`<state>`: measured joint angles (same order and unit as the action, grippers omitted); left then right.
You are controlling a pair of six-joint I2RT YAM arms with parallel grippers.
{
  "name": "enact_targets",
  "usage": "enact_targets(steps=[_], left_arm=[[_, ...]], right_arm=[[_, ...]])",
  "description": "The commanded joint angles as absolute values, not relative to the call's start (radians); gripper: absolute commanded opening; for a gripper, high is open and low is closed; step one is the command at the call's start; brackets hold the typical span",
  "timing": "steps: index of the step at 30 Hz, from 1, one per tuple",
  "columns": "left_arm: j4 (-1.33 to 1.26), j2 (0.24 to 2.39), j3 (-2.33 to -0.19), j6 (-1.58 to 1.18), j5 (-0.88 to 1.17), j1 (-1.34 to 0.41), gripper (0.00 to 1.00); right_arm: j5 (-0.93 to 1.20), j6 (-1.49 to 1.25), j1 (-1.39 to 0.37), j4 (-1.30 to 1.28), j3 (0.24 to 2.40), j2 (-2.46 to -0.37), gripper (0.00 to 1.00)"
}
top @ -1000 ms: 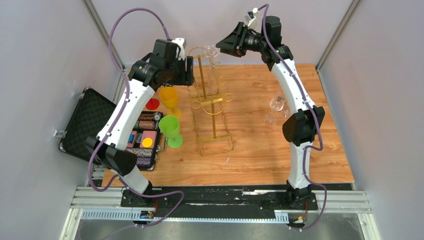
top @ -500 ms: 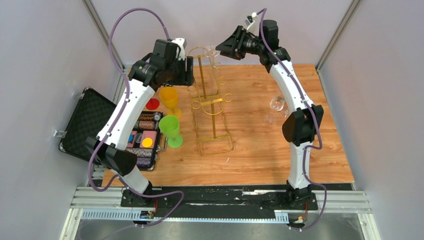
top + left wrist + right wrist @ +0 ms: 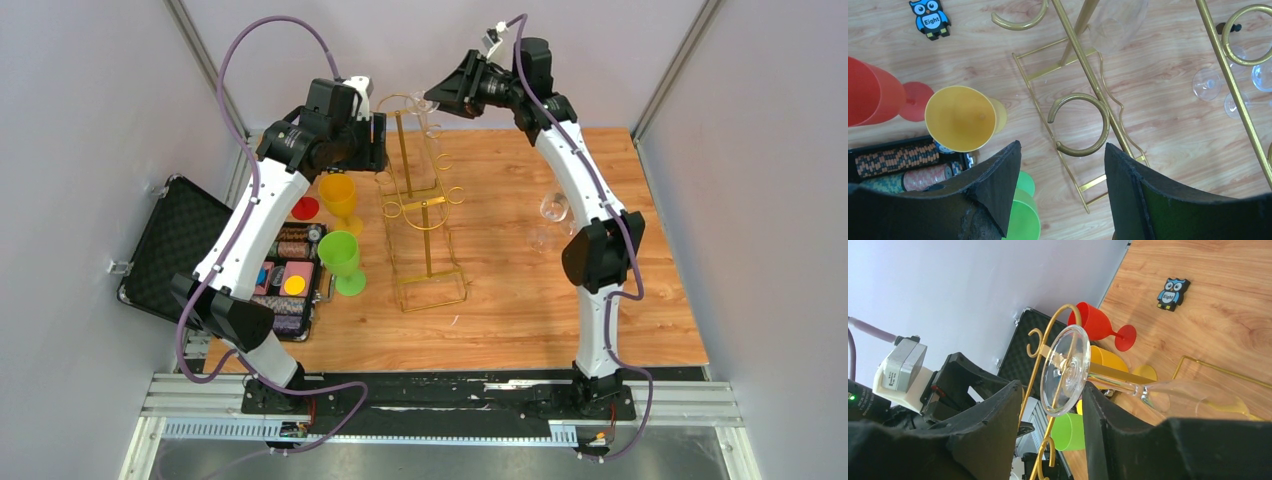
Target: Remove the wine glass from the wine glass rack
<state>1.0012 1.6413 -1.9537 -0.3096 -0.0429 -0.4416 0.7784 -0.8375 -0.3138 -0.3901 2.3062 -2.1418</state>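
Note:
The gold wire wine glass rack [image 3: 422, 205] stands mid-table. A clear wine glass [image 3: 424, 101] hangs bowl-down from its top arm. In the right wrist view the glass's round foot [image 3: 1066, 371] lies between my right gripper's [image 3: 1052, 390] open fingers, close against the right one, and its stem runs right to the bowl [image 3: 1198, 396]. My right gripper [image 3: 441, 96] is at the rack's top. My left gripper [image 3: 377, 143] is open and empty beside the rack's left side. In its view [image 3: 1060, 150] it looks down on a curled loop arm [image 3: 1083, 125].
Yellow [image 3: 338, 196] and green [image 3: 342, 256] goblets stand left of the rack, with a red one [image 3: 870, 92] behind them. A poker chip case [image 3: 285, 280] with its open black lid [image 3: 170, 245] lies at the left. Clear glasses [image 3: 553, 208] stand on the table at the right. An owl sticker [image 3: 930, 19] lies on the wood.
My right gripper has moved slightly left, closing on the glass at the rack's top. The left arm has not moved.

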Motion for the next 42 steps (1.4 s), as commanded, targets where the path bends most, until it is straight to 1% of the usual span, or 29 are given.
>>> enact_targets(steps=[1, 7, 18, 28, 42], left_arm=[[0.985, 1.602, -1.968, -0.302, -0.057, -0.439, 0.70], [0.987, 1.599, -1.962, -0.299, -0.059, -0.439, 0.70], [0.987, 1.595, -1.958, -0.296, -0.058, -0.439, 0.69], [0.991, 1.597, -1.960, -0.293, -0.059, -0.439, 0.69], [0.999, 1.606, -1.968, -0.288, -0.058, -0.439, 0.69]], right_arm=[[0.801, -0.847, -0.334, -0.324, 2.368, -2.122, 0.45], [0.787, -0.810, -0.346, -0.308, 2.362, -2.104, 0.45], [0.721, -0.739, -0.348, -0.309, 2.287, -2.047, 0.46], [0.706, -0.720, -0.348, -0.312, 2.275, -2.039, 0.48], [0.706, -0.707, -0.349, -0.310, 2.295, -2.032, 0.48]])
